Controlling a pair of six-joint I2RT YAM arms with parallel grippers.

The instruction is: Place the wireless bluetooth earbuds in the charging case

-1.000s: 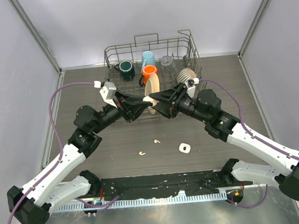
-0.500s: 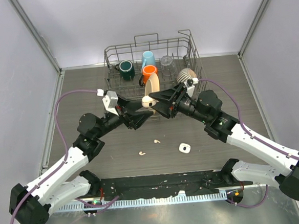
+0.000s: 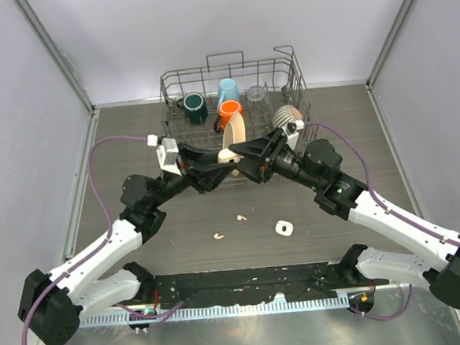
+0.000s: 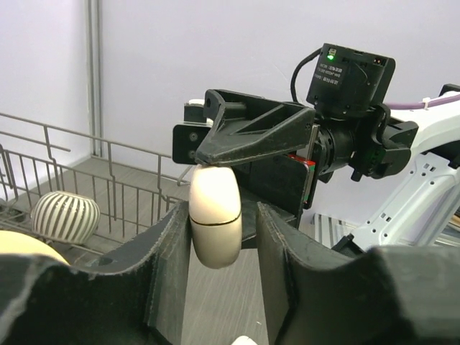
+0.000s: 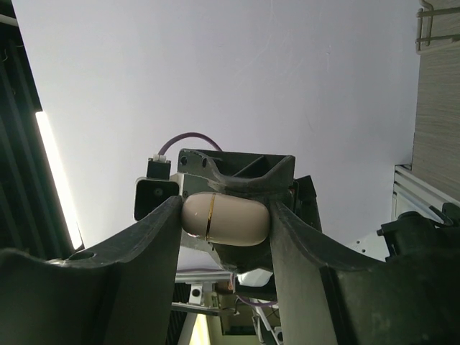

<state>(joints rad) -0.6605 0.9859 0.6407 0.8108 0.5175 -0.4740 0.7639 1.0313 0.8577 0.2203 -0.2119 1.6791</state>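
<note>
- Since a second ago my left gripper [image 4: 223, 237] has backed off, widened, and come in again around the case [image 4: 214, 215].
- My right gripper [image 5: 225, 215] pinches the case end to end, so its long axis spans those jaws.
- My left jaws stand open. The case touches one side and a gap shows at the other, with its long axis square to their closing line.
- Two earbuds [image 3: 240, 217] lie on the table [image 3: 178, 223] below, well apart from both grippers, not yet in the case.
- With my left gripper around the case too, neither is free to fetch them.

Earbuds [image 3: 240, 217] too small for detail
</note>
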